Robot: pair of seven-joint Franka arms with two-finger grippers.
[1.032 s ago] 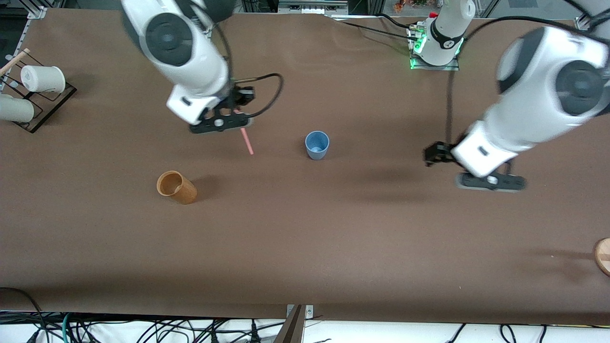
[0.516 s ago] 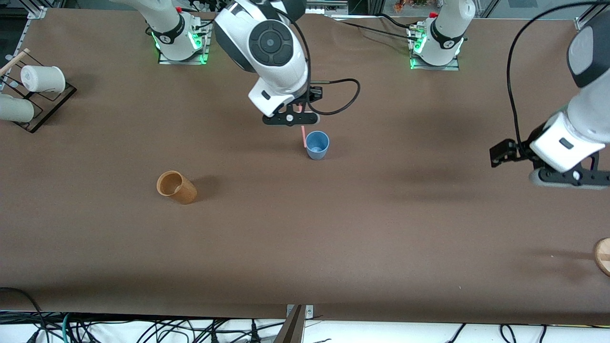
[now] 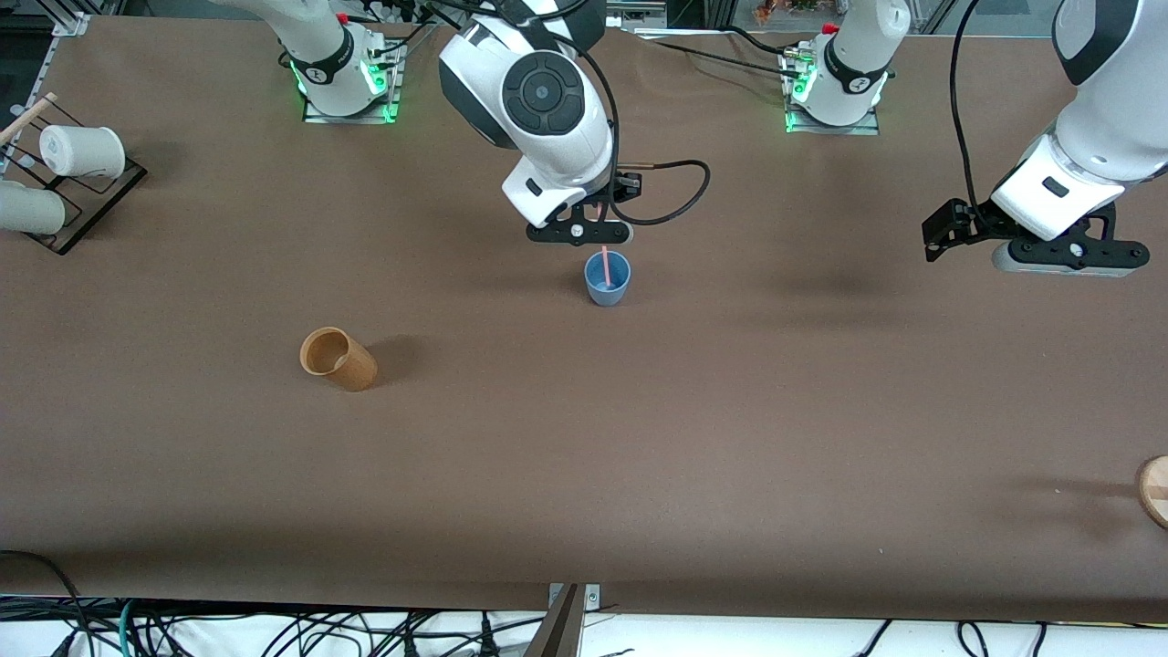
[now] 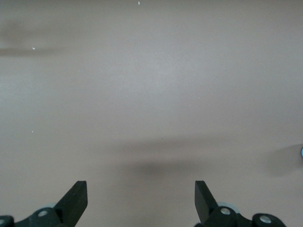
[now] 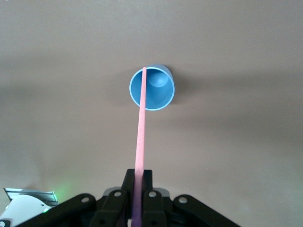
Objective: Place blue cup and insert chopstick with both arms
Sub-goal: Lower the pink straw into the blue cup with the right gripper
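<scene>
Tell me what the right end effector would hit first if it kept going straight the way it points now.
Probably the blue cup. The right end effector points down at it, and the chopstick it grips would lead, its tip at the cup's mouth; the tip's depth is unclear.

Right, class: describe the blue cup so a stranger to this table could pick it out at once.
Start at the right arm's hand, which hangs over the middle of the brown table. The blue cup stands upright just below it, with the pink chopstick held over its mouth. The only other cup nearby, the wooden cup, is tan.
</scene>
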